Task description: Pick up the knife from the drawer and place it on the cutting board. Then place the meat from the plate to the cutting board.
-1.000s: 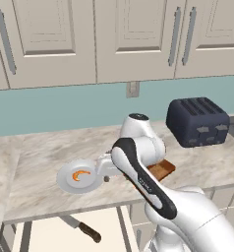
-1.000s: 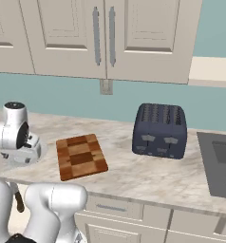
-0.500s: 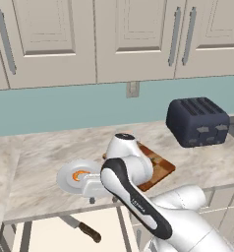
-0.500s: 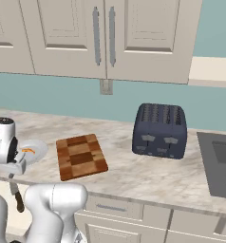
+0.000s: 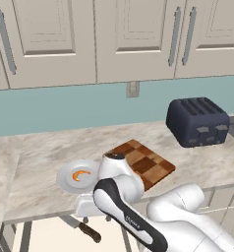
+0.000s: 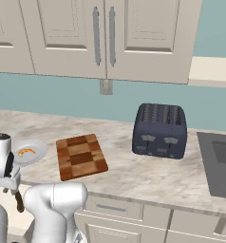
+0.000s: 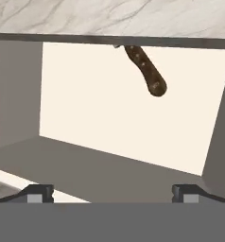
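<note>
The knife [image 5: 84,230] lies in the open cream drawer [image 5: 45,238], its dark brown handle [image 7: 146,71] pointing out from under the counter edge and its blade mostly hidden beneath it. My gripper [image 7: 112,194] hangs over the drawer in front of the counter, open, with nothing between its fingertips [image 7: 36,193]; the handle is ahead of it, apart. My hand [image 5: 88,206] sits just below the plate [image 5: 65,179], which holds the orange meat [image 5: 80,175]. The checkered cutting board [image 5: 143,165] lies right of the plate. From the right, I see the plate [image 6: 36,144], meat [image 6: 26,152] and board [image 6: 80,156].
A dark toaster [image 6: 160,130] stands right of the board, and a sink [image 6: 224,163] lies at the far right. The marble counter edge [image 7: 109,40] overhangs the back of the drawer. Drawer sides [image 7: 17,94] rise on both flanks. Wall cabinets hang above.
The arm has swung down from above the plate to the front of the counter, over the open drawer. The jaws stayed open.
</note>
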Motion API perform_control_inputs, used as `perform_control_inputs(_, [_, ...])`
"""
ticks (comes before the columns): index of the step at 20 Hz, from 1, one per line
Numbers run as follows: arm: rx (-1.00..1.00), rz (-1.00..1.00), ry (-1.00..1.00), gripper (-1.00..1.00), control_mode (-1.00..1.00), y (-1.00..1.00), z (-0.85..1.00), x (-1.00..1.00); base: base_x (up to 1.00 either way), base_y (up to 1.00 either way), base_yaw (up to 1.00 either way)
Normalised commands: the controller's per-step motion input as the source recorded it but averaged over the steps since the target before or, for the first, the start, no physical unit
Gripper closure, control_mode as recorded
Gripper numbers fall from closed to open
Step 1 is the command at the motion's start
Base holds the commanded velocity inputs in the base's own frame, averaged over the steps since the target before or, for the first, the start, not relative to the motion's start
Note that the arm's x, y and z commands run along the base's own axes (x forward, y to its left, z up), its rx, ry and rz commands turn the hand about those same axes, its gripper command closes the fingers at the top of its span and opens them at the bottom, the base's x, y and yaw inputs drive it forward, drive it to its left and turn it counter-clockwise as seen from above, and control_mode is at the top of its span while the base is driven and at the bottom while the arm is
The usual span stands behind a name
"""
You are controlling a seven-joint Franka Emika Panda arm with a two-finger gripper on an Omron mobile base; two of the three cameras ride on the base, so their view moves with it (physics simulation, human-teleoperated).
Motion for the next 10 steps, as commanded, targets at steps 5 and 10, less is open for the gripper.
perform_control_inputs(5, [-0.05, 0.02, 0.08, -1.00, -1.00, 0.25, -0.34, -0.03, 0.00, 0.00, 0.00])
perform_control_inputs(10, [0.00, 0.00, 0.03, -1.00, -1.00, 0.00, -0.27, 0.00, 0.00, 0.00, 0.00])
